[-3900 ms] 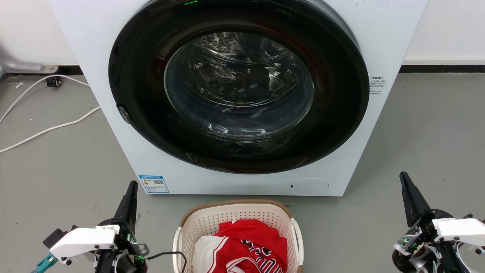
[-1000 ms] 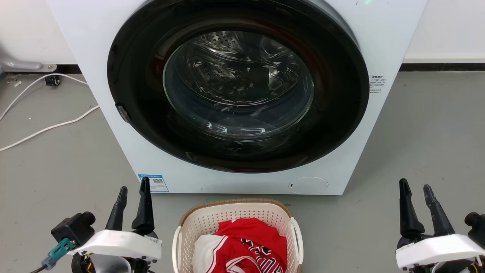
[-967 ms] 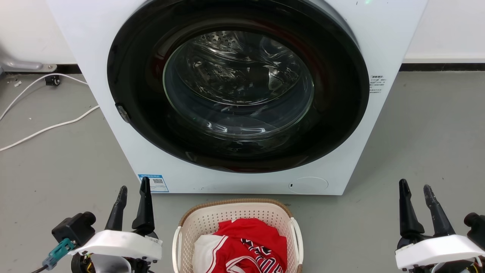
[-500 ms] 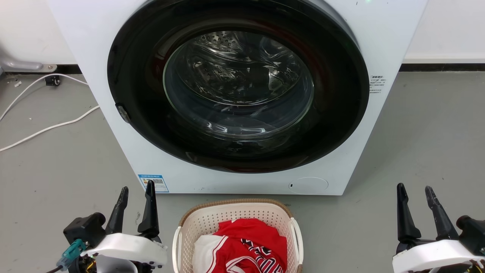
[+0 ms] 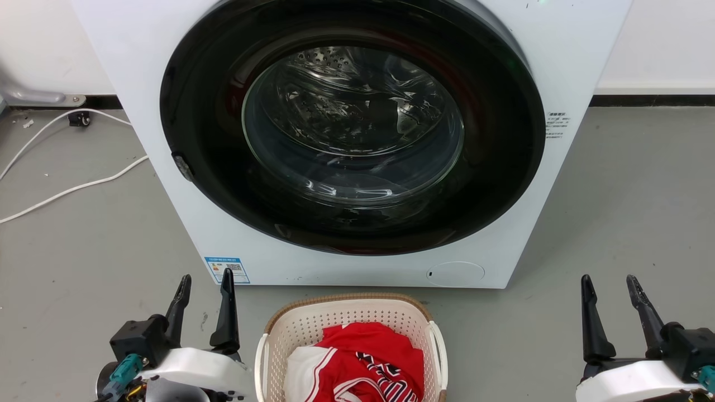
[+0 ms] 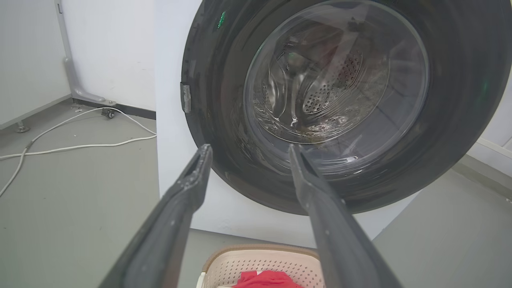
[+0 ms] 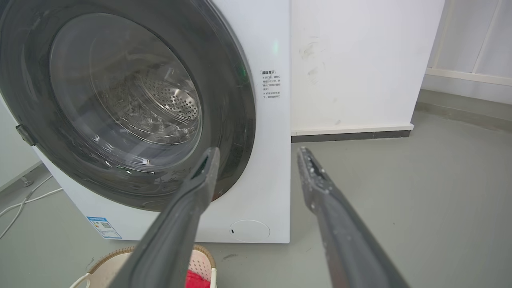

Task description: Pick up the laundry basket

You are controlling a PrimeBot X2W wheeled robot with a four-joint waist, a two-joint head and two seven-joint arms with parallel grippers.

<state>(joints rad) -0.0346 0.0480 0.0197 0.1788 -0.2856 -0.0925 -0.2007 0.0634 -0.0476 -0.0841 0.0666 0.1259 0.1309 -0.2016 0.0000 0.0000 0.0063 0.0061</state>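
Note:
The laundry basket [image 5: 313, 326], cream perforated plastic with a brown woven rim, stands on the floor at the bottom centre of the head view and holds red and white clothes [image 5: 366, 357]. Its white side handles run along the left and right sides. My left gripper [image 5: 205, 280] is open, just left of the basket and apart from it, fingers pointing at the washing machine. Far to the basket's right, my right gripper [image 5: 609, 280] is open too. The basket's far rim [image 6: 260, 252] peeks between the left gripper [image 6: 248, 150] fingers, and a corner [image 7: 202, 262] shows beside the right gripper [image 7: 258, 152].
A white front-loading washing machine [image 5: 357, 139] with a shut dark round door stands close behind the basket. White cables [image 5: 72, 187] lie on the grey floor at the left. A white wall [image 7: 360, 60] runs behind, with open floor to the right.
Both grippers went from side-on with fingers together to flat with fingers apart. Over the last second the left one shifted right toward the basket and the right one shifted slightly left and lower.

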